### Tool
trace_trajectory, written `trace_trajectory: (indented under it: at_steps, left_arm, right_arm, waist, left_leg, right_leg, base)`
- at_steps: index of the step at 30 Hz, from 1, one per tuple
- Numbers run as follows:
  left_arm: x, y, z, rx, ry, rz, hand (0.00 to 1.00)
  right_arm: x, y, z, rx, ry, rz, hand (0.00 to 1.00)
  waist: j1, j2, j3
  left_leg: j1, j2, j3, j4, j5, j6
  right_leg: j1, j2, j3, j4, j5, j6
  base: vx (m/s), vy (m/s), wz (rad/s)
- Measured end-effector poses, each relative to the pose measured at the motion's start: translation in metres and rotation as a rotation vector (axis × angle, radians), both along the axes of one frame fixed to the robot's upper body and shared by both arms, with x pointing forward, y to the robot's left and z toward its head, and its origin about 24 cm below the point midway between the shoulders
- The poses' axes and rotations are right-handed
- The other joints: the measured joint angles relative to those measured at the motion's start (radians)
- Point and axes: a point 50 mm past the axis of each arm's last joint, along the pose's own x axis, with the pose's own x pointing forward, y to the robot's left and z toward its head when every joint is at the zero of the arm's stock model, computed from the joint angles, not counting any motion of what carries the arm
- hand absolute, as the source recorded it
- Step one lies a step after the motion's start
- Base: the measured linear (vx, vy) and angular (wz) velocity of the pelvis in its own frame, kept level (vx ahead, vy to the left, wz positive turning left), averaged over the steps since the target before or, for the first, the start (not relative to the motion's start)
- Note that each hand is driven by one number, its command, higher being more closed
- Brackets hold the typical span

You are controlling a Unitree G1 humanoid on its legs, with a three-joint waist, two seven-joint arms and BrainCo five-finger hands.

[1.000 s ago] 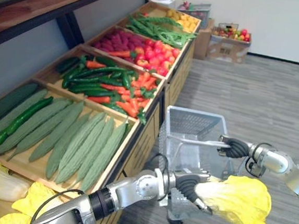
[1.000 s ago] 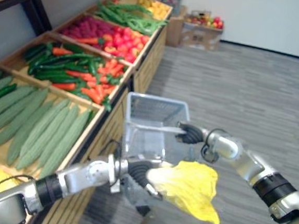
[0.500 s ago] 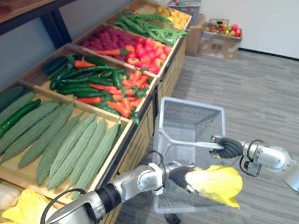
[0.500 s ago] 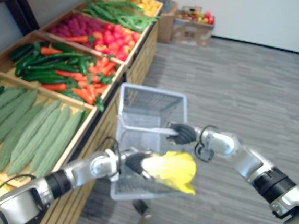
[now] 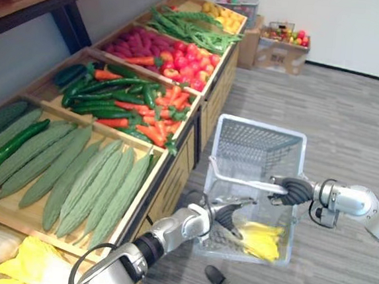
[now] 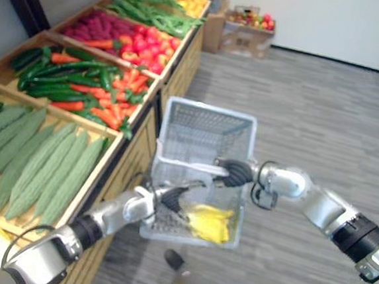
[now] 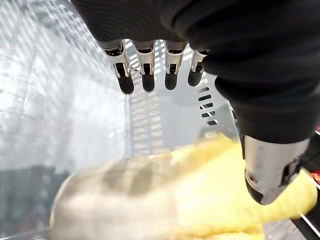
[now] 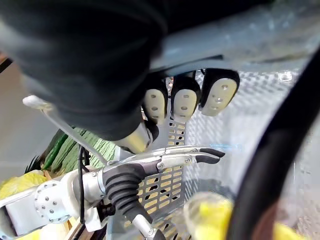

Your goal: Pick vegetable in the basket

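Big wooden stand [image 5: 147,190] along the robot's left, crates loaded with greens and reds, and just beside its front edge hangs the white mesh basket [image 5: 255,146]. And the vegetable is in! The yellow cabbage [image 5: 260,240] lies flat on the basket's floor, toward the near right corner. Its long axis runs across the basket from the left wall side toward the right wall. The wrist view shows a pale stalk end and a leafy yellow end, the leaves apparently pointing right.

It looks light and soft, with frilly leaves that would tear or bruise. The firmer stalk end is the place to grip.

The left hand [image 5: 227,210] hovers inside the basket just over it, fingers straight, thumb apart, holding nothing. Whether it touches, I can't tell. The right hand [image 5: 296,190] is wrapped round the handle [image 5: 239,181], carrying the basket.
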Motion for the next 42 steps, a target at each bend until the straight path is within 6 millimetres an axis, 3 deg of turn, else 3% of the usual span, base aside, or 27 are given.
trace_trajectory:
  at_steps: [9, 16, 24, 26, 27, 28, 30, 33, 38, 42]
  left_arm:
    - [0.003, -0.020, 0.014, -0.053, -0.035, -0.016, 0.00]
    - [-0.013, -0.045, 0.058, -0.190, -0.169, -0.150, 0.00]
    - [-0.021, -0.028, 0.066, -0.208, -0.146, -0.149, 0.00]
    - [-0.041, -0.036, 0.083, -0.320, -0.149, -0.233, 0.00]
    - [-0.070, -0.052, 0.108, -0.449, -0.188, -0.395, 0.00]
    - [-0.075, -0.054, 0.112, -0.475, -0.195, -0.426, 0.00]
    - [-0.109, -0.066, 0.138, -0.641, -0.213, -0.609, 0.00]
    - [-0.113, -0.065, 0.141, -0.682, -0.188, -0.630, 0.00]
    - [-0.115, -0.054, 0.128, -0.655, -0.102, -0.606, 0.00]
    - [-0.123, -0.048, 0.137, -0.719, -0.078, -0.630, 0.00]
  right_arm:
    - [-0.012, -0.021, -0.002, 0.046, 0.011, -0.094, 1.00]
    - [-0.021, -0.034, -0.015, 0.103, 0.005, -0.192, 1.00]
    - [-0.022, -0.029, -0.048, 0.202, -0.065, -0.326, 1.00]
    - [-0.018, -0.043, -0.056, 0.231, -0.097, -0.466, 1.00]
    - [-0.014, -0.055, -0.065, 0.223, -0.109, -0.585, 1.00]
    - [-0.014, -0.057, -0.067, 0.216, -0.109, -0.603, 1.00]
    - [-0.015, -0.068, -0.084, 0.195, -0.088, -0.739, 1.00]
    - [-0.017, -0.079, -0.094, 0.185, -0.101, -0.863, 1.00]
    - [-0.027, -0.118, -0.090, 0.280, -0.202, -1.151, 1.00]
    - [-0.041, -0.141, -0.097, 0.309, -0.222, -1.314, 1.00]
  waist:
    - [0.018, -0.022, 0.007]
    - [0.040, -0.027, 0.006]
    - [0.046, -0.033, 0.003]
    - [0.054, -0.032, 0.002]
    - [0.073, -0.034, 0.001]
    - [0.076, -0.034, 0.000]
    - [0.092, -0.033, -0.002]
    - [0.100, -0.033, -0.012]
    - [0.109, -0.030, -0.014]
    - [0.134, -0.029, -0.018]
  left_leg:
    - [-0.032, -0.022, -0.054, -0.017, 0.000, 0.001]
    - [-0.046, -0.027, -0.098, -0.018, -0.004, 0.008]
    - [-0.088, -0.007, -0.184, 0.016, -0.013, 0.023]
    - [-0.104, -0.001, -0.214, 0.027, -0.015, 0.027]
    - [-0.117, 0.004, -0.233, 0.038, -0.019, 0.032]
    - [-0.120, 0.004, -0.237, 0.039, -0.019, 0.033]
    - [-0.125, 0.004, -0.267, 0.039, -0.019, 0.034]
    - [-0.150, 0.004, -0.311, 0.042, -0.021, 0.041]
    - [-0.214, 0.003, -0.422, 0.053, -0.010, 0.064]
    - [-0.252, -0.003, -0.515, 0.059, 0.000, 0.081]
  right_leg:
    - [0.003, -0.041, -0.033, -0.005, 0.000, 0.000]
    - [0.016, -0.072, -0.070, -0.020, 0.001, 0.001]
    - [0.021, -0.108, -0.145, -0.020, 0.001, 0.001]
    - [0.024, -0.120, -0.173, -0.022, 0.001, 0.000]
    - [0.024, -0.130, -0.191, -0.026, 0.001, 0.000]
    - [0.025, -0.132, -0.194, -0.027, 0.001, 0.000]
    - [0.042, -0.146, -0.221, -0.035, 0.001, 0.000]
    - [0.048, -0.165, -0.259, -0.040, 0.001, 0.000]
    - [0.053, -0.205, -0.355, -0.045, 0.000, -0.001]
    - [0.080, -0.239, -0.442, -0.055, 0.000, -0.001]
  base:
    - [-0.07, -0.028, 0.16]
    - [-0.03, -0.002, 0.20]
    - [-0.03, -0.009, 0.29]
    - [-0.03, 0.001, 0.44]
    - [-0.03, 0.013, 0.35]
    - [-0.02, 0.019, 0.43]
    - [-0.03, 0.023, 0.36]
    - [-0.03, 0.015, 0.39]
    - [-0.04, -0.003, 0.62]
    - [-0.05, -0.012, 0.64]
